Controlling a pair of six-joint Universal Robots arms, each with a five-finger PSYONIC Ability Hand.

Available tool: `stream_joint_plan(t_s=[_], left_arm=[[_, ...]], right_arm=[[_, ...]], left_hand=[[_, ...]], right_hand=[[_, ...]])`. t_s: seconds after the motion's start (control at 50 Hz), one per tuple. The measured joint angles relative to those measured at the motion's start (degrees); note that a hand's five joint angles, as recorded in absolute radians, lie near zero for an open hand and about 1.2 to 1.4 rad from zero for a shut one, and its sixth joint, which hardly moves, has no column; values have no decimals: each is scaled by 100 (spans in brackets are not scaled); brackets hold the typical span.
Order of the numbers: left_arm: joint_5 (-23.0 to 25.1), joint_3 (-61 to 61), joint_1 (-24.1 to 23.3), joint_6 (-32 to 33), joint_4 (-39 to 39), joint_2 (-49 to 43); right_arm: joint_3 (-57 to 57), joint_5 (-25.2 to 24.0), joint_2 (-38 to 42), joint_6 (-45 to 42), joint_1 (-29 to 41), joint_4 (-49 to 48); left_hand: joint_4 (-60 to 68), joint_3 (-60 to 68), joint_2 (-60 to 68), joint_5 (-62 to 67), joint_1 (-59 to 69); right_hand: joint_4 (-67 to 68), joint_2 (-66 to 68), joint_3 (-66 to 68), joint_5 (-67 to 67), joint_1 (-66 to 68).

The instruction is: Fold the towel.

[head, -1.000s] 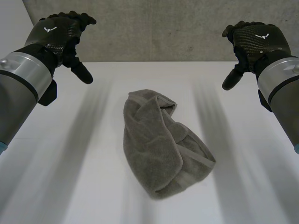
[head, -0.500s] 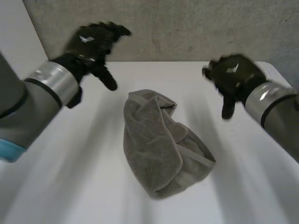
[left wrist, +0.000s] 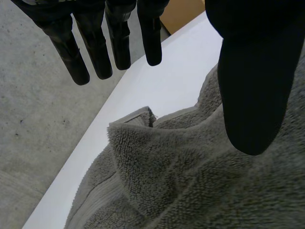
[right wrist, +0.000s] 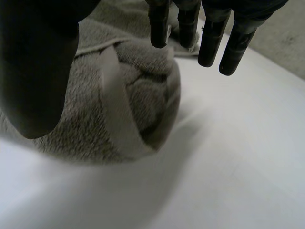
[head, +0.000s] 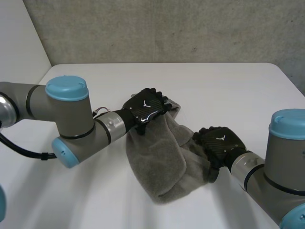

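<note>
A grey towel (head: 159,157) lies crumpled in a heap in the middle of the white table (head: 228,90). My left hand (head: 145,107) rests over the towel's far end, fingers straight and spread from the thumb, open. In the left wrist view its thumb (left wrist: 252,81) hovers over the towel (left wrist: 190,181) and a raised fold sits under the palm. My right hand (head: 219,145) is at the heap's right side, open. In the right wrist view its fingers (right wrist: 209,43) reach past the bunched towel (right wrist: 124,105) and its pale hem band.
A concrete wall (head: 167,28) stands behind the table's far edge. A brown surface (left wrist: 183,12) lies beyond that edge, past the left fingertips. Bare tabletop surrounds the towel on all sides.
Both hands have come down from raised positions at the sides onto the towel, the left to its far end, the right to its right side. The towel lies as before.
</note>
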Motion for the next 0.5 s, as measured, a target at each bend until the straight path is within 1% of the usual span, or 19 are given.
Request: stream_joint_plan(t_s=[0.1, 0.2, 0.3, 0.4, 0.5], left_arm=[[-11, 590, 6, 29, -224, -336], [-56, 1449, 9, 13, -669, -788], [-213, 2270, 11, 1, -1002, -1269], [-404, 2811, 11, 7, -1095, -1654], [-457, 2960, 11, 16, -1091, -1814]], right_arm=[[-3, 19, 133, -40, 18, 4], [-2, 34, 162, -77, 26, 16], [9, 44, 160, -88, 29, 18], [18, 52, 171, -88, 30, 16], [18, 51, 180, -87, 31, 8]], left_hand=[[187, 189, 194, 184, 192], [412, 410, 410, 408, 414], [620, 620, 619, 615, 615], [840, 838, 840, 831, 835], [1016, 1015, 1016, 1007, 1023]], right_hand=[[0, 0, 0, 0, 0], [0, 0, 0, 0, 0], [0, 0, 0, 0, 0], [0, 0, 0, 0, 0], [0, 0, 0, 0, 0]])
